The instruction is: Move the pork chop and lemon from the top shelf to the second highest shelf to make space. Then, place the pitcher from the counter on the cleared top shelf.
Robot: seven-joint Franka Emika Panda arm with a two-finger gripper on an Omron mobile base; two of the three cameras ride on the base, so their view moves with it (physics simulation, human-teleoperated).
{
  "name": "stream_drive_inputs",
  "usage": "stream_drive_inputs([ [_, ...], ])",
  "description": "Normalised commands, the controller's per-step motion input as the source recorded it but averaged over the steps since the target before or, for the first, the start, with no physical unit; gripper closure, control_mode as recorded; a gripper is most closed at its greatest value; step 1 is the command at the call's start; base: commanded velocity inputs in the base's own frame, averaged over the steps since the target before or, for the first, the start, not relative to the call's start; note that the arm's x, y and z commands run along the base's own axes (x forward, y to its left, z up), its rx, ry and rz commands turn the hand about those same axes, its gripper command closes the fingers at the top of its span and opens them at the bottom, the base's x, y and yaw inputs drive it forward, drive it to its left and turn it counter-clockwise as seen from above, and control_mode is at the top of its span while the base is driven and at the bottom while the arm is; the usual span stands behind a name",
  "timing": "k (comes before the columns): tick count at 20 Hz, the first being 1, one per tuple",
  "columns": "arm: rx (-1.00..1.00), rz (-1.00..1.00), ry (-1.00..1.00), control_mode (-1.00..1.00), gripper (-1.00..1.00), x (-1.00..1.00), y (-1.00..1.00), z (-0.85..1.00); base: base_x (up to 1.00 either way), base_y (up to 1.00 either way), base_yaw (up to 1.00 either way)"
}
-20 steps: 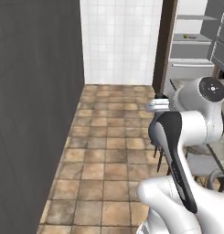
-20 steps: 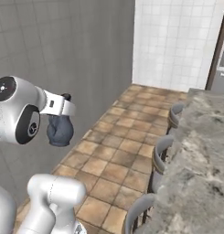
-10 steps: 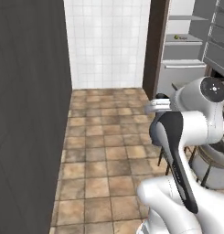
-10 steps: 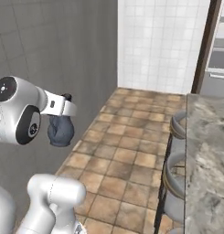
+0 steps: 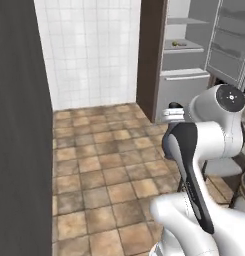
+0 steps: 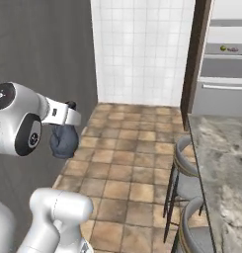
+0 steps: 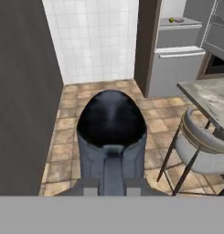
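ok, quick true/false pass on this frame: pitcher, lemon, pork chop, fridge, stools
1. The gripper is shut on the pitcher. True.
2. The pitcher stands on the counter. False: it hangs in the air over the tiled floor.
3. The lemon and the pork chop lie side by side on one fridge shelf. True.
4. The fridge door is closed. False: it stands open.
5. Stools stand beside the counter. True.

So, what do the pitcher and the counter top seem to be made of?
The pitcher, held in the shut claw, looks like glazed ceramic or matte metal: dark blue-grey with a soft sheen; which one, I cannot tell. The counter top looks like polished stone, maybe granite: mottled grey and white speckling.
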Motion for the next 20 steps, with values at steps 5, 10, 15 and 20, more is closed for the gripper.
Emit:
stream_drive_inputs([
  [5,0.0,0.0,0.0,1.0,1.0,0.0,0.0,0.0,0.96,0.1,-0.42],
  [10,0.0,0.0,0.0,1.0,1.0,0.0,0.0,0.0,1.0,0.21,-0.39],
  [15,0.0,0.0,0.0,1.0,1.0,0.0,0.0,0.0,1.0,0.3,-0.3],
  [20,0.0,0.0,0.0,1.0,1.0,0.0,0.0,0.0,1.0,0.13,-0.24],
])
